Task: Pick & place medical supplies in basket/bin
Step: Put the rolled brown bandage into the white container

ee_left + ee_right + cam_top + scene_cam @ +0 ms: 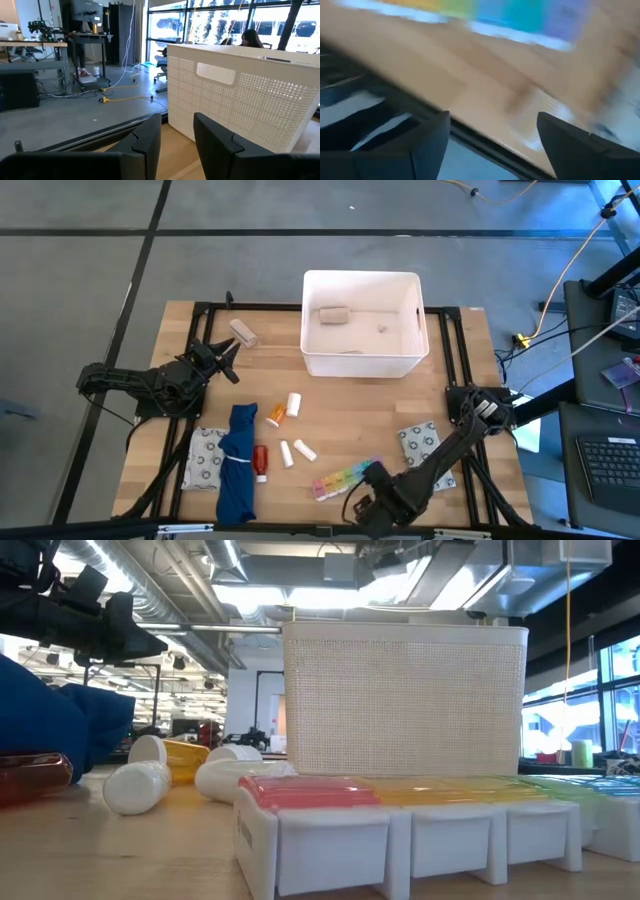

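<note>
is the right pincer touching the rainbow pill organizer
Apart. The right wrist view shows the right pincer open with bare wood between its fingers and the rainbow pill organizer.

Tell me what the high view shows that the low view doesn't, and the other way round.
Only the high view shows the inside of the white tub with a gauze roll in it, both arms, the patterned packets, and the right gripper open near the table's front edge. Only the low view shows the room's ceiling ducts and windows beyond the table. Both show the tub, the rainbow pill organizer, the blue cloth and white bottles.
</note>
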